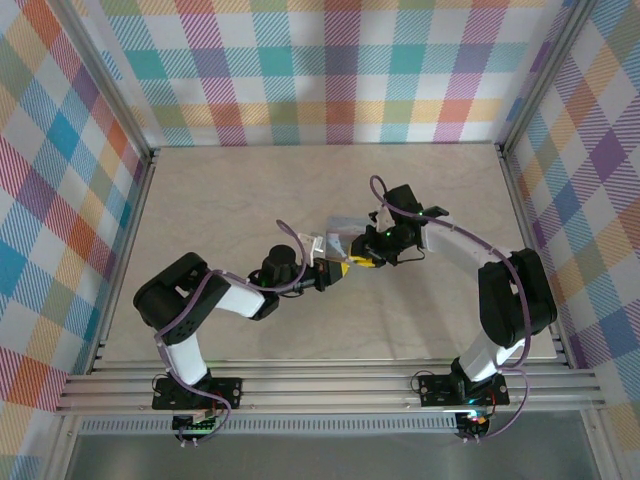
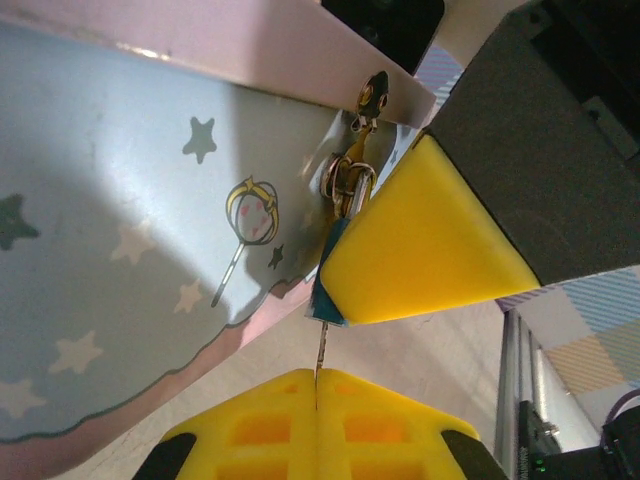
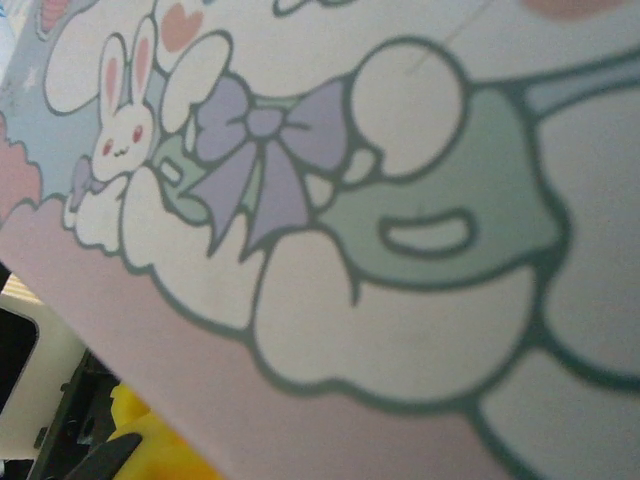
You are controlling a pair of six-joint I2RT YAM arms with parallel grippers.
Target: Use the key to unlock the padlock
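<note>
Left wrist: key (image 2: 320, 350) pinched by left gripper (image 2: 316, 388); padlock (image 2: 345, 190) judged light, slippery, best held at body; right gripper (image 1: 366, 256) grip unclear.

Tin (image 1: 343, 235) noted near the middle of the table (image 1: 230, 200), between the two hands. Padlock (image 2: 326, 302) is hung by its shackle (image 2: 350, 180) from a fitting on the tin's side. One finger (image 2: 420, 250) of the right hand (image 1: 364, 262) is laid over the padlock's right. Key (image 2: 320, 350) is pinched in the left hand (image 2: 318, 388) directly below, reaching up to the padlock's underside.
</note>
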